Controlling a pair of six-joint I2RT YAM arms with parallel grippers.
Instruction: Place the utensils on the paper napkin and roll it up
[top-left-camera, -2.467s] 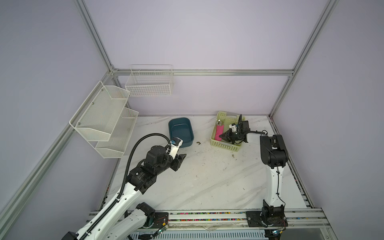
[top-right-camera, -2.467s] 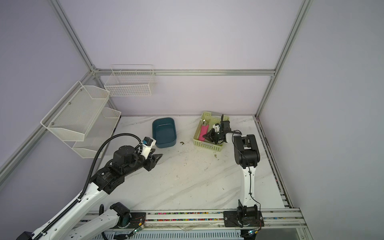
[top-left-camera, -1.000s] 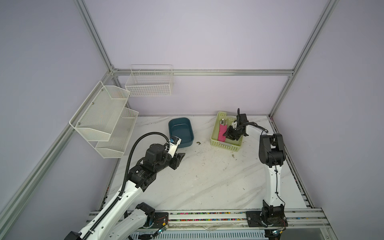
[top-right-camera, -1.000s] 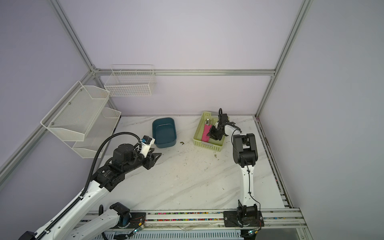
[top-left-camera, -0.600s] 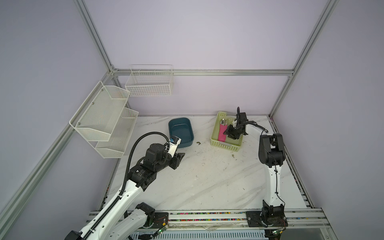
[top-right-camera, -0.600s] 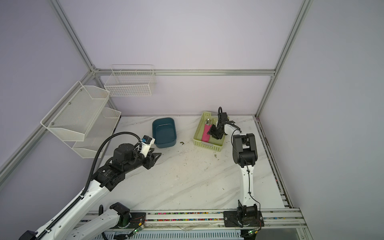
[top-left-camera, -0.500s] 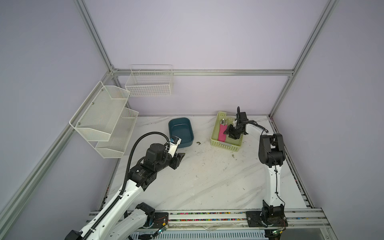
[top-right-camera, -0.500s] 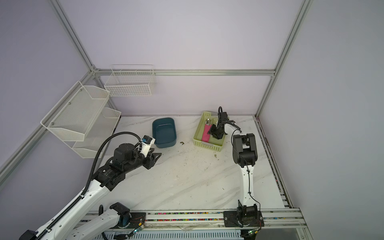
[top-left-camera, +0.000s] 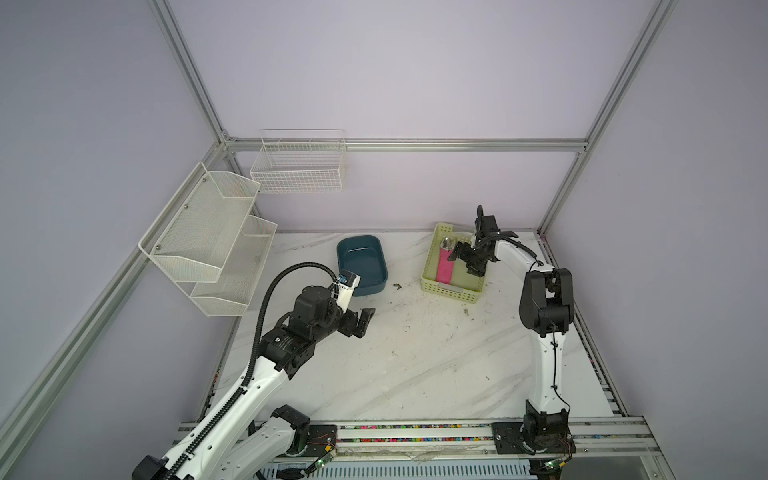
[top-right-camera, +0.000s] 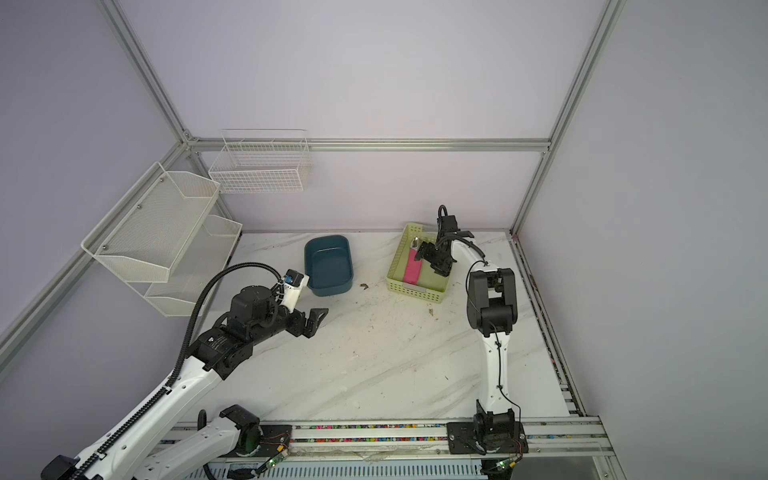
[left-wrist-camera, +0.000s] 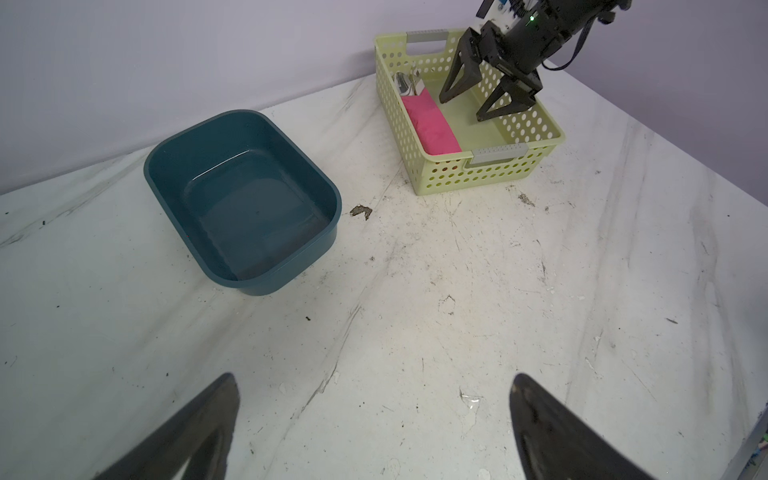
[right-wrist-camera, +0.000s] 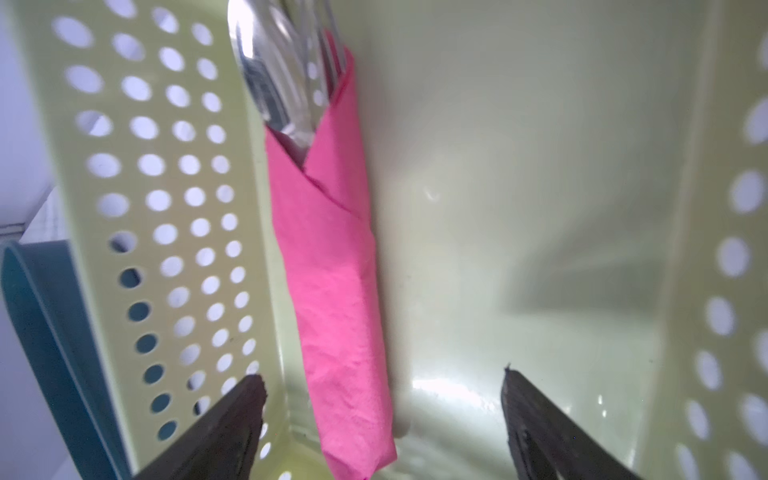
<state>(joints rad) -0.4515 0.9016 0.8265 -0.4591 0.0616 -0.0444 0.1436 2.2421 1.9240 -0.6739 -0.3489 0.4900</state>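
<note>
The pink paper napkin (right-wrist-camera: 332, 270) is rolled around the utensils and lies in the pale green basket (left-wrist-camera: 478, 174) against one long wall. Only the utensils' silver heads (right-wrist-camera: 282, 75) stick out at the far end; their handles are hidden inside the roll. My right gripper (top-left-camera: 465, 264) hangs in the basket, open, jaws wide, with the roll beside the fingers but untouched. In the left wrist view the napkin (left-wrist-camera: 432, 126) lies beside that gripper (left-wrist-camera: 461, 109). My left gripper (top-left-camera: 365, 323) is open and empty over the marble table, in front of the teal tub.
The empty teal tub (top-left-camera: 384, 270) stands left of the basket (top-left-camera: 453, 291). White mesh shelves (top-left-camera: 208, 241) hang on the left wall and a wire basket (top-left-camera: 299, 166) on the back wall. Small crumbs (left-wrist-camera: 360, 211) and scuffs mark the table.
Both grippers' jaws have spread wide. The right gripper has swung slightly toward the back over the basket. The left arm has barely moved.
</note>
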